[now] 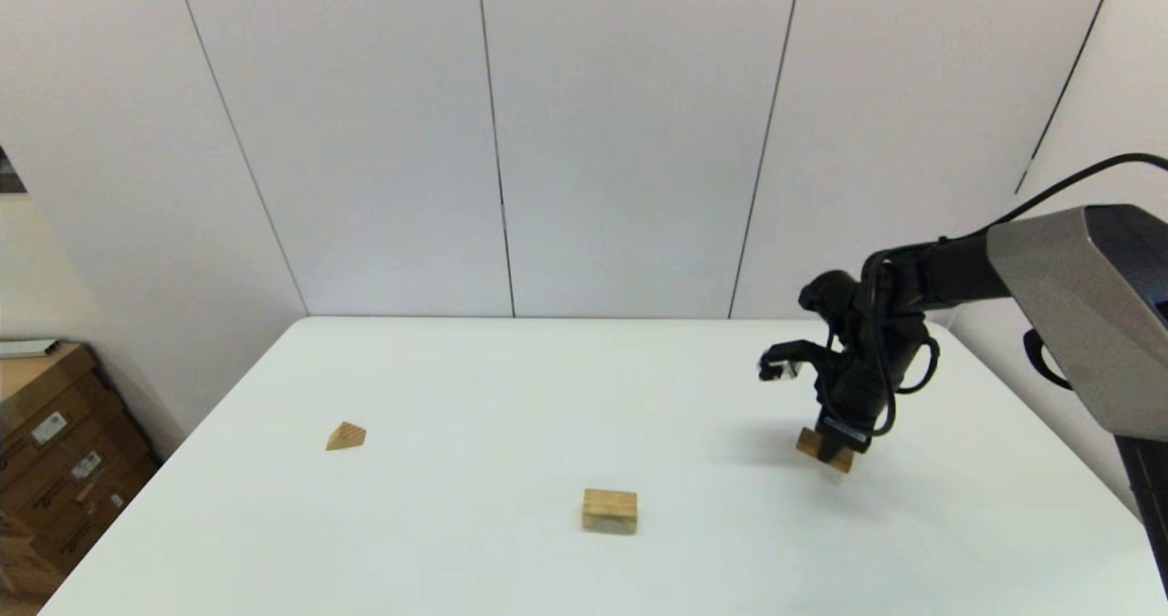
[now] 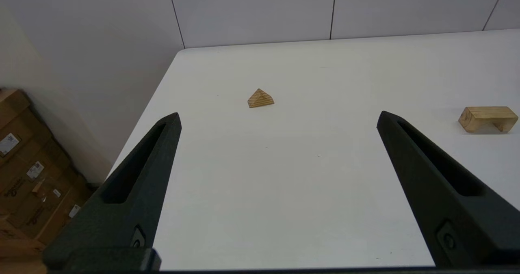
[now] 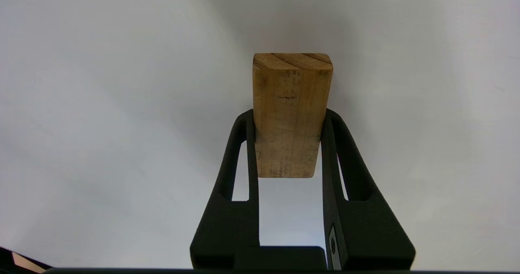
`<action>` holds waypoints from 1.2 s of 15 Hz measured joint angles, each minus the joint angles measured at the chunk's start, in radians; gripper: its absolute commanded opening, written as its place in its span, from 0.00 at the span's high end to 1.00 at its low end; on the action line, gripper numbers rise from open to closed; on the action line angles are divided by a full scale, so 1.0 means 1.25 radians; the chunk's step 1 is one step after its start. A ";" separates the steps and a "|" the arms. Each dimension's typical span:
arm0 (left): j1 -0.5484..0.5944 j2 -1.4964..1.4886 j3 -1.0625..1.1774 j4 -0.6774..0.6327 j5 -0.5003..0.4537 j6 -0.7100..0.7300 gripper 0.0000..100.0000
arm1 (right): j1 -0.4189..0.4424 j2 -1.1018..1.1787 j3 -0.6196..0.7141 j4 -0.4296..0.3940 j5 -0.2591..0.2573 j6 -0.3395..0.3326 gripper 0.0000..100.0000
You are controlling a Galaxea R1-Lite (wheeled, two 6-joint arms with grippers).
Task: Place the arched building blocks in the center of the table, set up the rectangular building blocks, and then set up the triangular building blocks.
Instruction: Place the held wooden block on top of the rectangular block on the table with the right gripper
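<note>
My right gripper (image 1: 829,452) is over the right side of the white table (image 1: 511,388), shut on the rectangular block (image 1: 823,450); in the right wrist view that plain wooden slab (image 3: 291,111) sits clamped between both fingers (image 3: 243,144), close to the tabletop. The arched block (image 1: 610,510) rests near the table's middle front, and it also shows in the left wrist view (image 2: 487,118) with its notch facing down. The small triangular block (image 1: 346,436) lies at the left, ahead of my left gripper (image 2: 278,117), which is open and holds nothing.
Brown cardboard boxes (image 1: 55,452) are stacked on the floor beyond the table's left edge. A panelled white wall (image 1: 584,132) runs behind the far edge.
</note>
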 measured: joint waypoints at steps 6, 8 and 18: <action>0.000 0.000 0.000 0.000 0.000 0.000 0.00 | 0.054 -0.165 -0.006 0.008 0.062 -0.103 1.00; 0.000 0.000 0.000 0.000 0.000 0.000 0.00 | 0.101 -0.198 -0.002 0.012 0.067 -0.168 1.00; 0.000 0.000 0.000 0.000 0.000 0.000 0.00 | 0.389 -0.147 -0.006 0.011 0.044 -0.172 1.00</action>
